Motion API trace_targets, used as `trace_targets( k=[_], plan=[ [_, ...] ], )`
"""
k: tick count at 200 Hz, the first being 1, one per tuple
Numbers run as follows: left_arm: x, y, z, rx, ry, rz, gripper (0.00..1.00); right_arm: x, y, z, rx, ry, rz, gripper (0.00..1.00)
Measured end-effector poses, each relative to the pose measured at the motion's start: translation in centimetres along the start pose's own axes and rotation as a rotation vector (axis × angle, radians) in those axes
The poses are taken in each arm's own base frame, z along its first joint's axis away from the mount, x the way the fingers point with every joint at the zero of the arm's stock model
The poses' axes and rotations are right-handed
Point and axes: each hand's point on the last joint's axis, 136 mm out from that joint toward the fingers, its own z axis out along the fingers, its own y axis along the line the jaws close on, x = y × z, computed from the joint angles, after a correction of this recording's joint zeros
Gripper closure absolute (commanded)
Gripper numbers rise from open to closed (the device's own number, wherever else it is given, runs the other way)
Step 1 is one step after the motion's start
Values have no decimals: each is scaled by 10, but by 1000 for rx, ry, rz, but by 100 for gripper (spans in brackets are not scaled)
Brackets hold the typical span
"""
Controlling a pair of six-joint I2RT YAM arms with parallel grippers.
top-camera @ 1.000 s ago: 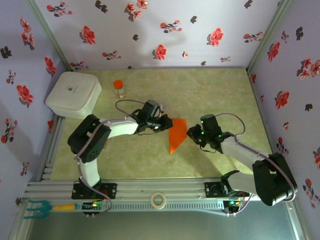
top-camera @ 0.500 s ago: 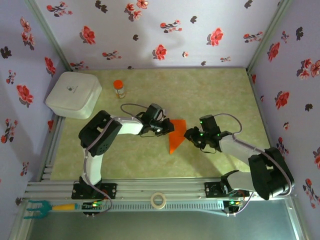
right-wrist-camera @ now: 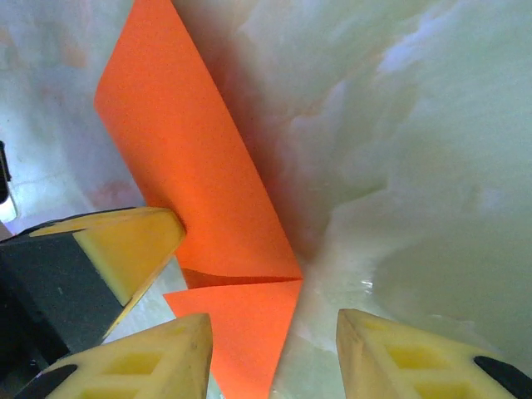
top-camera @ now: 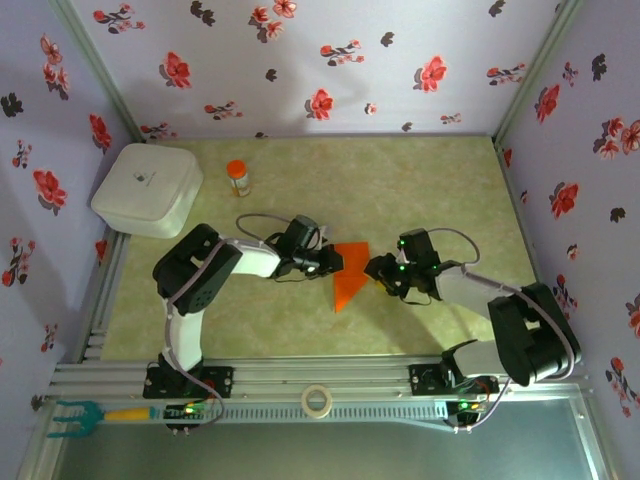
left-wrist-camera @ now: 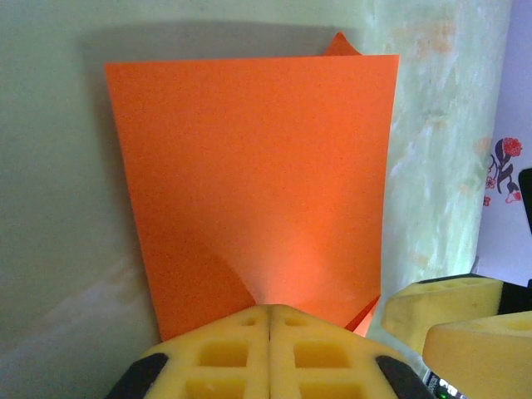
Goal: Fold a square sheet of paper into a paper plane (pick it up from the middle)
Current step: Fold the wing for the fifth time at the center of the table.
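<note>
Your left gripper (left-wrist-camera: 270,320) is clamped shut on the left edge of the folded orange sheet (top-camera: 349,276), mid-table between the arms. Right gripper (right-wrist-camera: 274,332) sits roughly half open with the sheet's right corner between its fingers, gripping nothing. I'd close it squarely on the crease, no sideways tugging.

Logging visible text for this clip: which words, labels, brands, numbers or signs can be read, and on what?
No text is readable.
white box: small dark logo on the lid, too small to read.
orange-capped bottle: label too small to read.
orange paper: plain, no print.
</note>
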Motion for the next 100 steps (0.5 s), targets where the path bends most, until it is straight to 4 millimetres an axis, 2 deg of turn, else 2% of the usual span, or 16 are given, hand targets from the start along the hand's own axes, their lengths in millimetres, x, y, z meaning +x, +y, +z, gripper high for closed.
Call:
trace_targets(
  k=[100],
  plan=[
    [1,0,0,2,3,6,95,-12,6,10,-55,-4,7,56]
  ],
)
